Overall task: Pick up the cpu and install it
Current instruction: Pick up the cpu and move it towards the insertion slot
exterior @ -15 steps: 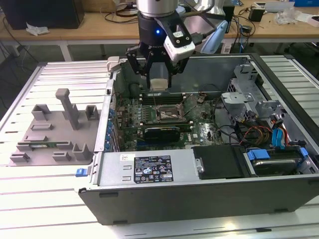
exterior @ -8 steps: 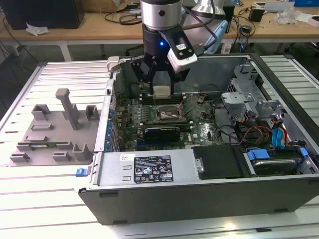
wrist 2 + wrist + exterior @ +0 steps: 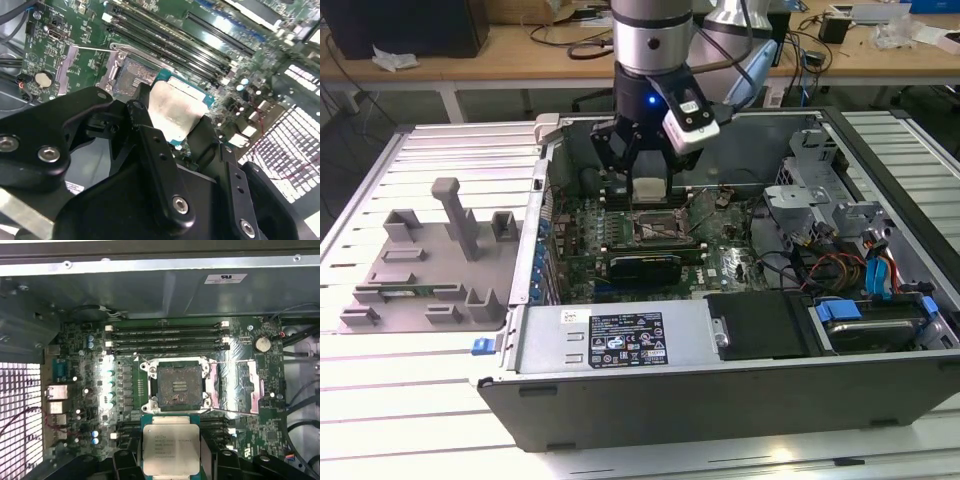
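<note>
This is a robotics lab or electronics workshop: an open computer case point(image 3: 620, 345) lies on a ribbed aluminium table point(image 3: 380, 400), with a robot arm point(image 3: 650, 40) above it. Just beside the case, on the exterior view's left, sits a grey parts fixture point(image 3: 430, 260). Behind the case stand wooden workbenches point(image 3: 520, 58) strewn with cables point(image 3: 555, 32).

Beyond the gripper point(image 3: 650, 190) I see a long wooden desk point(image 3: 520, 55) strewn with cables point(image 3: 560, 32); below the gripper, a ribbed metal table point(image 3: 420, 400).
</note>
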`<state>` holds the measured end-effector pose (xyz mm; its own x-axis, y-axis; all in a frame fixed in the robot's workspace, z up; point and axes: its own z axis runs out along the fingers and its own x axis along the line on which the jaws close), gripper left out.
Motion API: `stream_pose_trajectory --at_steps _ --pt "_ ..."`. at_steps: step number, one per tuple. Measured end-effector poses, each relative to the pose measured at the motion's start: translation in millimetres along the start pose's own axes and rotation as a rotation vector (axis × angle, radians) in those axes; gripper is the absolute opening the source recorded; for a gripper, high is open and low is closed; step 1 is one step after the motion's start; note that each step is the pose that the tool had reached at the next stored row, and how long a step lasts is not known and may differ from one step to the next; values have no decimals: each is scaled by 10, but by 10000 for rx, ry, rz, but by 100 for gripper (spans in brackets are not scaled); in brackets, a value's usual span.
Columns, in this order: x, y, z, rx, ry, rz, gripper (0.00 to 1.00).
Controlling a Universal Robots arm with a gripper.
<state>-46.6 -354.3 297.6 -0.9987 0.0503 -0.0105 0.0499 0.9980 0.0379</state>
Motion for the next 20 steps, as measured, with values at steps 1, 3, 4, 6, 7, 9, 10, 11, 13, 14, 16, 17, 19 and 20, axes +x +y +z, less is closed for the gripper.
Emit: stream_pose_trajectory --at_steps 1,3,4,6,7,9,10,11,13,14,16,17,19,20 --pt "-15 17 24 1 17 1 55" --pt "-42 86 93 3 65 3 55" --pt "-68 117 130 4 88 3 55" --pt "-108 145 172 6 122 5 55" --pt "-135 160 203 5 139 5 55" --pt "-172 178 262 7 155 5 55" --pt "-181 182 285 8 156 6 55" --pt "-186 185 304 7 156 6 55" --pt "-189 185 362 6 155 8 55" --pt "-189 184 397 7 156 5 55" --pt "-189 182 439 8 156 5 55" --pt "-188 181 470 7 156 5 55" --pt "-188 179 535 7 152 5 55" --pt "-187 178 550 -2 146 5 55"
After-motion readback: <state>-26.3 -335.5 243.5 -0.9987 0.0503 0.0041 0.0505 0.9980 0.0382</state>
